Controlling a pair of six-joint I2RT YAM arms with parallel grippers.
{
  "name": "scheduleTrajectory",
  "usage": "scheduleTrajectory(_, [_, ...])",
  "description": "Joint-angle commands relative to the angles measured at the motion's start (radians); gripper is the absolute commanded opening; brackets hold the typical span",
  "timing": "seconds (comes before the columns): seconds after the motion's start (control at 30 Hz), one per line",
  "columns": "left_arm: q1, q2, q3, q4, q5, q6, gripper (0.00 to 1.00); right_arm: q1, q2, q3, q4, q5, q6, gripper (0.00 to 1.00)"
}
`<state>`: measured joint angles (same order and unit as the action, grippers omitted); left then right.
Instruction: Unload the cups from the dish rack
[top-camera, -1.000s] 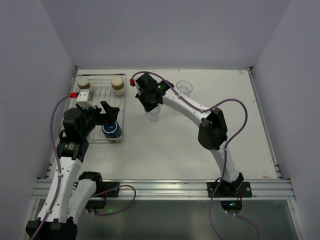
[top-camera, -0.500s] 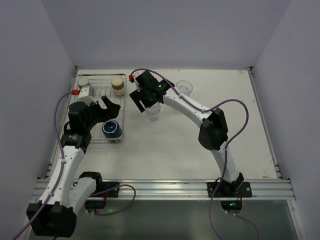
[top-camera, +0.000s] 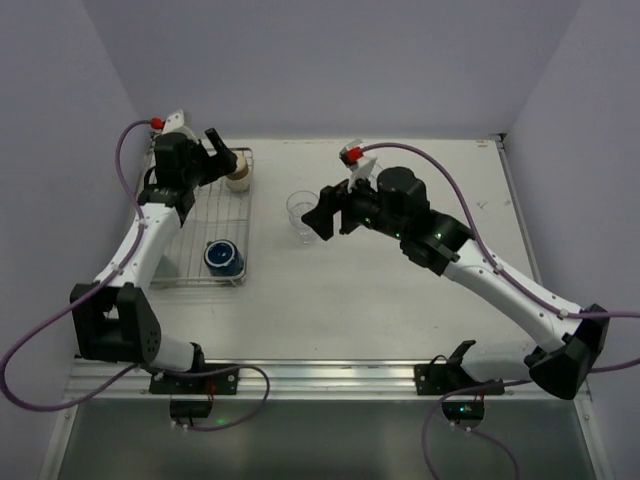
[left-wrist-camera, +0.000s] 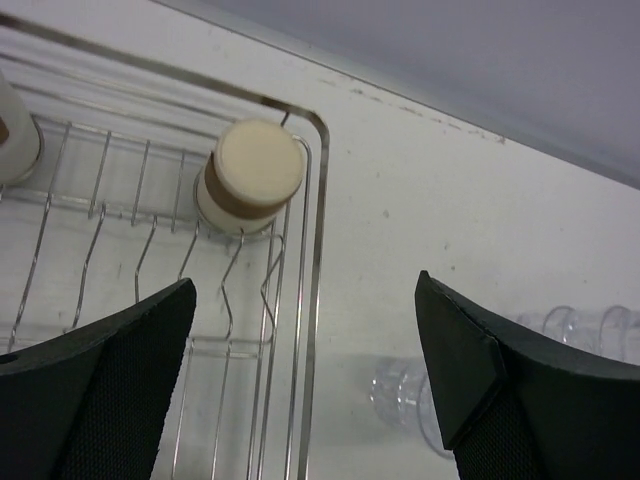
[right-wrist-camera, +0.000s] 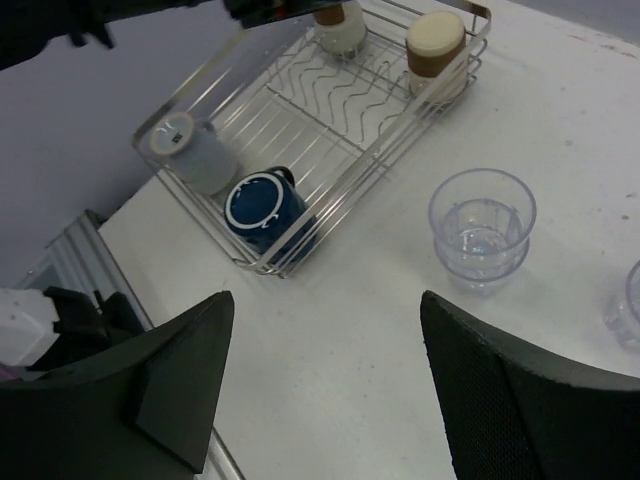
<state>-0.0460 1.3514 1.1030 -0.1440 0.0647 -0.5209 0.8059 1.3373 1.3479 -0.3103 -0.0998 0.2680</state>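
Note:
The silver wire dish rack (top-camera: 205, 215) lies at the table's left. It holds a navy mug (top-camera: 223, 257) at its near end and a tan cup with a cream base (top-camera: 238, 170) at its far right corner. My left gripper (top-camera: 224, 157) hovers open just left of that tan cup (left-wrist-camera: 250, 175), apart from it, jaws (left-wrist-camera: 305, 288) empty. A stack of clear tumblers (top-camera: 301, 214) stands on the table right of the rack. My right gripper (top-camera: 330, 212) is open and empty just right of the stack (right-wrist-camera: 482, 225). The right wrist view also shows a pale blue cup (right-wrist-camera: 195, 150) beside the navy mug (right-wrist-camera: 265, 205).
Another tan cup (right-wrist-camera: 340, 25) stands at the rack's far left corner. One more clear tumbler (right-wrist-camera: 630, 305) sits at the right edge of the right wrist view. Grey walls close in the table at the left, back and right.
My right gripper opened, let go of the clear tumbler and drew back to the right. My left arm swung from over the navy mug to the rack's far end.

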Motion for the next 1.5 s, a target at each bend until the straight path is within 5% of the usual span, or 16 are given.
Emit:
scheduleTrajectory(0.0, [0.000,0.183,0.191,-0.021,-0.097,0.090,0.93,0.001,-0.075,-0.166,0.220,-0.069,0.096,0.78])
scheduleTrajectory(0.4, [-0.038,0.518,0.443,-0.063,-0.109,0.269,0.92,0.001,-0.129,-0.297,0.237,-0.040,0.073,0.77])
scheduleTrajectory(1.2, [-0.068,0.718,0.551,-0.085,-0.250,0.338,0.84,0.001,-0.109,-0.296,0.237,-0.031,0.063,0.76])
scheduleTrajectory(1.47, [-0.068,0.661,0.520,-0.034,-0.272,0.338,0.47,0.001,-0.095,-0.286,0.241,-0.046,0.065,0.76])
